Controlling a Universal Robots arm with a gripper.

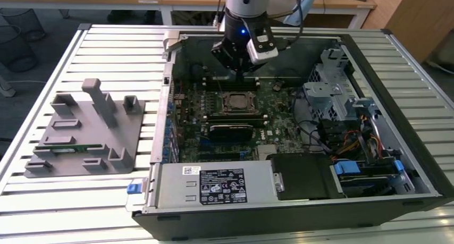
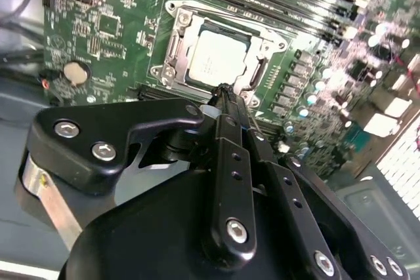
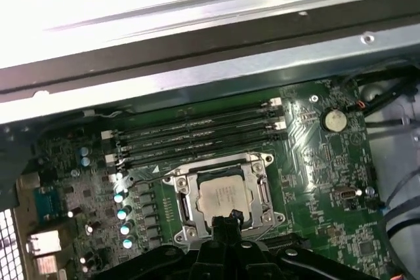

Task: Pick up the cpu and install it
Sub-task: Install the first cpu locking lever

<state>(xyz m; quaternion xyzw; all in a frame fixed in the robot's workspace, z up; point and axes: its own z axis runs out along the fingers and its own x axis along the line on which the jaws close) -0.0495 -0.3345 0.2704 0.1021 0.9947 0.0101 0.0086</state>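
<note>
**CPU seated in the socket, gripper above it**

The cpu (image 3: 223, 199) is seen lying flat inside the square socket (image 3: 186, 209) on the green motherboard (image 3: 328, 181) — its silver top plate faces up and is framed by the socket's metal frame in both wrist views. In the second wrist view the cpu (image 2: 216, 56) is bare, with nothing resting on it.

The gripper (image 2: 222, 93) is held above the board, its black fingers (image 2: 226, 106) drawn together to a single narrow tip, clenched with nothing between them. That tip is placed just beside the near edge of the socket and appears apart from the chip. In the exterior view the gripper (image 1: 241, 69) is hung inside the open computer case (image 1: 369, 164), over the far part of the motherboard, close to the socket (image 1: 237, 101).

The case is laid on its side on a slatted table (image 1: 106, 52). A grey fixture tray (image 1: 78, 129) is set on the table toward the exterior view's left, well apart from the case — a long green memory stick (image 1: 68, 147) rests in it.
</note>
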